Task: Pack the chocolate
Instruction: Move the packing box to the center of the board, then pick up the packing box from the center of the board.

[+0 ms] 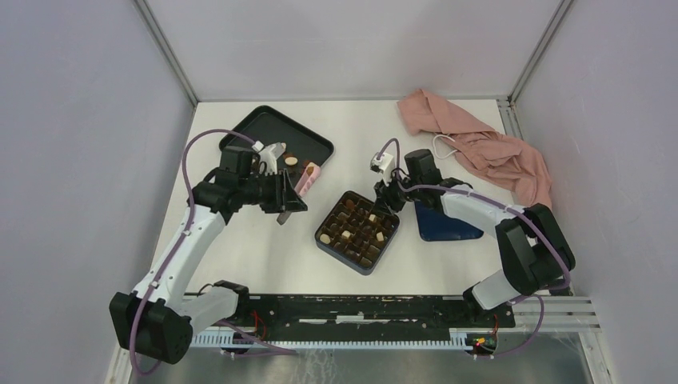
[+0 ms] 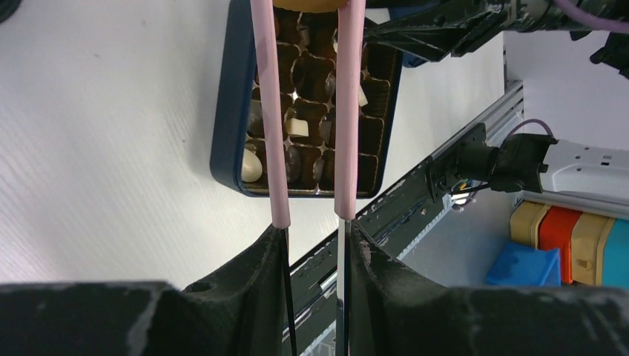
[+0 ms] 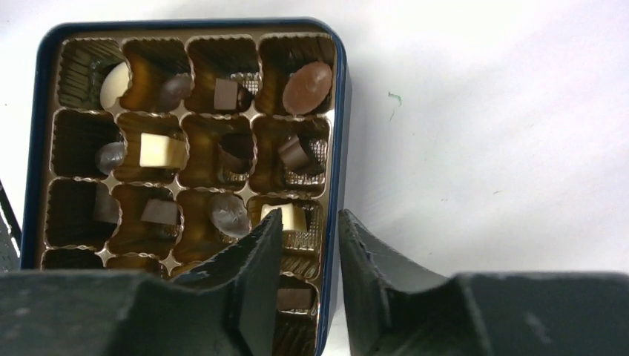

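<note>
Brown and cream chocolate (image 3: 306,87) sits in the small gold cups of a dark blue box (image 3: 341,133). The box stands on the white table (image 1: 264,248), between the two arms. Most cups hold one piece, for example a cream square (image 3: 162,150), and some cups on the left side look empty.

The right gripper (image 3: 310,219) hangs low over one corner of the box. Its two black fingers (image 3: 252,267) are a little apart, with nothing between them. A cream piece (image 3: 291,216) lies in the cup just behind the left finger.

The left gripper (image 1: 306,179) holds tongs with long pink arms (image 2: 267,111). It is beside the box, at the near corner of a black tray (image 1: 264,126). The pink tips are closed on a light brown piece (image 2: 308,4), which is seen only partly at the top edge of the left wrist view. More pieces lie on the tray.

A pink cloth (image 1: 480,144) lies at the far right of the table.
</note>
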You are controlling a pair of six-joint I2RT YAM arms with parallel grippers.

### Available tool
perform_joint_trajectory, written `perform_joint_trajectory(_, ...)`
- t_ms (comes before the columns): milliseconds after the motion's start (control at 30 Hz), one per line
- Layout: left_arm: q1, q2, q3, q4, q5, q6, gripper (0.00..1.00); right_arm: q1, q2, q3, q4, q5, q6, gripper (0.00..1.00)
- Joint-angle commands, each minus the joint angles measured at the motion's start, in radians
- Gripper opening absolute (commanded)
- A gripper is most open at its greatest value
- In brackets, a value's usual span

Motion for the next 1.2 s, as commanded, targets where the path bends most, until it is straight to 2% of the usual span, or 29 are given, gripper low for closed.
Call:
perform_joint_trajectory(0,-0.060,-0.036,0.007,0.037,-0.042,-0.077,0.02,0.006,-0.032,0.090,0.008,-0.012,-0.041,0.43)
perform_joint_trajectory(67,-0.089,-0.046,0.005,0.039,-0.060,-0.089,0.02,0.006,0.015,0.175,-0.088,-0.067,-0.134,0.49)
perform_joint_trajectory(167,-0.133,-0.062,-0.002,0.039,-0.089,-0.108,0.02,0.010,0.092,0.251,-0.157,-0.105,-0.154,0.52)
perform_joint_trajectory(633,-0.187,-0.098,-0.029,0.046,-0.135,-0.142,0.02,0.069,0.207,0.265,-0.184,0.061,-0.119,0.46)
perform_joint_trajectory(767,-0.194,-0.104,-0.038,0.046,-0.141,-0.142,0.02,0.085,0.228,0.266,-0.161,0.121,-0.102,0.40)
perform_joint_trajectory(1167,-0.195,-0.124,-0.064,0.073,-0.139,-0.117,0.02,0.087,0.206,0.302,-0.108,0.136,-0.084,0.03)
